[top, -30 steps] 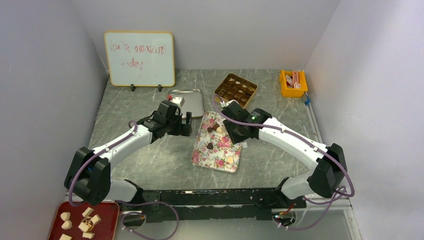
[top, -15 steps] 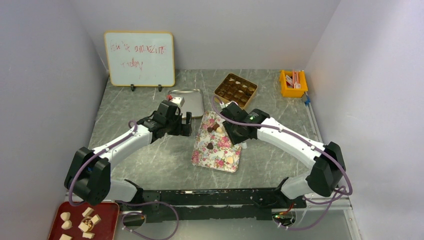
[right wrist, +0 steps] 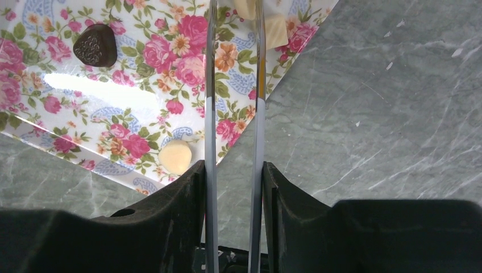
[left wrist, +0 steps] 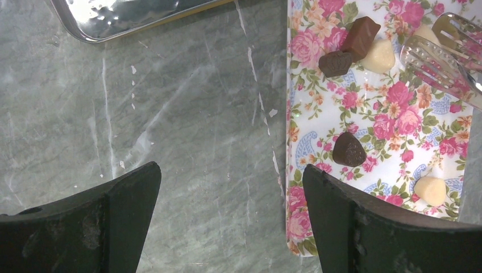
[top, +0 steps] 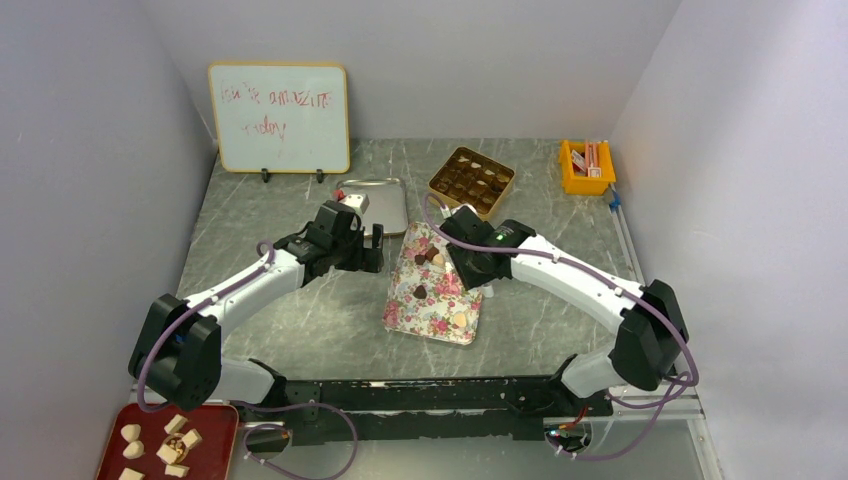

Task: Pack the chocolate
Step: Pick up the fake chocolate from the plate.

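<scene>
Several pieces of chocolate lie on a floral tray (top: 405,300): a dark heart (left wrist: 348,149), another dark heart (left wrist: 335,62), a brown block (left wrist: 360,35) and cream pieces (left wrist: 379,55) (left wrist: 429,189). My right gripper (right wrist: 233,170) (top: 462,268) is shut on metal tongs (right wrist: 210,85). The tong blades stand apart, their tips (left wrist: 437,54) beside the cream piece at the tray's far end. My left gripper (left wrist: 232,176) (top: 374,250) hangs open and holds nothing, over the table at the tray's left edge.
A gold box (top: 472,180) with compartments, some holding chocolate, sits behind the tray. A silver tray (top: 375,200) lies to its left. A whiteboard (top: 279,118) stands at the back left, an orange bin (top: 586,166) at the back right. A red tray of beige chunks (top: 165,445) sits at the near left.
My right gripper with the tongs has edged slightly left over the floral tray. The left arm has not moved.
</scene>
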`<state>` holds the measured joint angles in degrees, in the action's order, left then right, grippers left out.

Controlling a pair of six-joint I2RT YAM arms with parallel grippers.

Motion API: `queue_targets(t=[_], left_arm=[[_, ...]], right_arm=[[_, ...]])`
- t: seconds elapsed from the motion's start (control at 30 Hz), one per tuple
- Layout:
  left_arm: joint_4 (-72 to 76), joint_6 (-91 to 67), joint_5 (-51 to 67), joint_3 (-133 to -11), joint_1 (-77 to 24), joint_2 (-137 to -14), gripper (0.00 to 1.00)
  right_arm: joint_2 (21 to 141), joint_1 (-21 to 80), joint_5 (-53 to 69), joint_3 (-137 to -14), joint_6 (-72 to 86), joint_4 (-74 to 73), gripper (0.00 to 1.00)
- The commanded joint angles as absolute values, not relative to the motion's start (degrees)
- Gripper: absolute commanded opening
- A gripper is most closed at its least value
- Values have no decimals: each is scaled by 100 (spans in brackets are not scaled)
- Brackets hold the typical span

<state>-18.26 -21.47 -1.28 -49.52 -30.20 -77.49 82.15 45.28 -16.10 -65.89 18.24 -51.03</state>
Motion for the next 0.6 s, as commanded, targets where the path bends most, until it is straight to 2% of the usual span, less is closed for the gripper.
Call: queue_targets(t=[0.0,0.17,0.33,0.57], left_arm=[[-1722,-2002,-104,-5071,-3032,-7612,100],[-1722,-1971,-113,-5045,-3023,-7590,100],[-1718,-1934,-123,-5008,-2981,-7550,100],[-1674,-1916,-53,-5001,-2937,-7575,100]], right_arm=[[8259,4475,-1699,-6557,1889,-4770,39],[8322,4457,-1678,-6554,1898,-4728,34],[8281,4458,-1726,-6630,1946,-4827,16],[8145,4459,-1834,-6724,2002,-5071,0]])
